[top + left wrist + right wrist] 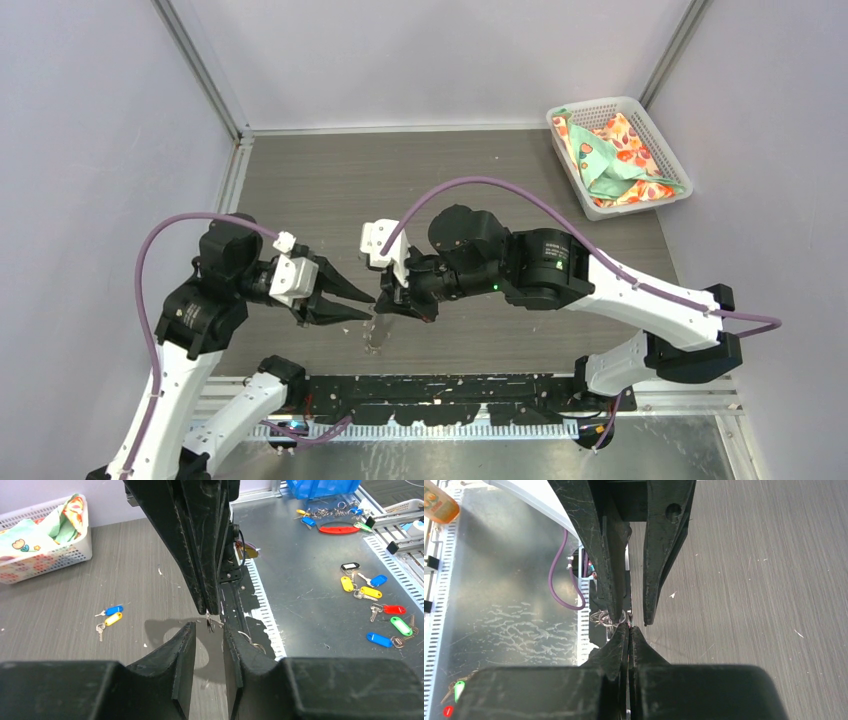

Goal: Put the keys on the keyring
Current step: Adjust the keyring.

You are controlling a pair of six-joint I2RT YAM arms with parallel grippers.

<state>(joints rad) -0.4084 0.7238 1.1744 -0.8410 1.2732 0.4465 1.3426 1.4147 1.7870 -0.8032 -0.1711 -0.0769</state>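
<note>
The right gripper (629,628) is clenching what seems to be the thin keyring (609,619) and presenting it above the table (60,605). The left gripper (209,628) is straddling it with parted jaws, probably for a second hold. The keys (110,617) are lying farther back, unthreaded.

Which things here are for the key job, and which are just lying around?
For the job: keyring, pinched in the right tool; blue key; yellow key; left tool.
Just lying about: basket; cloth; coloured tags.
</note>
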